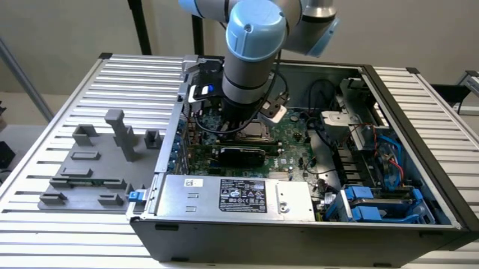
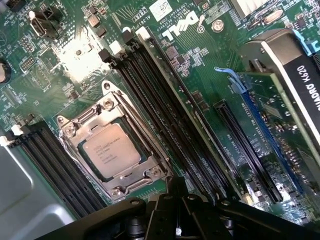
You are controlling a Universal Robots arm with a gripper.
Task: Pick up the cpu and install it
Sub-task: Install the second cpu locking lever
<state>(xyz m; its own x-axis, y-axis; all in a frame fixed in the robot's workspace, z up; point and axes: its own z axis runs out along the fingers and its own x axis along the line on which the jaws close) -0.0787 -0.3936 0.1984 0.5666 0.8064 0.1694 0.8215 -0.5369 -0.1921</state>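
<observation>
Item: the cpu, one only. A small flat square chip with a pale metal top plate and faint print. It lies inside the metal-framed socket on the green motherboard, seated level within the frame, so the install looks done or nearly so.

Handling, as a judgement: light, rigid, thin. The top plate is smooth and likely slippery; the underside contacts are fragile, so it suits a hold by two opposite edges and being kept flat, never pressed at an angle.

Gripper: one, dark fingers brought fully together with nothing between them. It hovers just beside the socket's corner, apart from the chip. In the exterior view the arm reaches down into the open computer case above the board.

Other stock, counted:
- memory slots: four long black ones between the socket and the expansion slots; more on the socket's other side, count unclear.
- graphics card: one, standing in its slot.
- power supply: one, labelled, at the front of the case.
- grey fixture tray: one, on the slatted table at the exterior view's left, carrying several grey blocks.
</observation>
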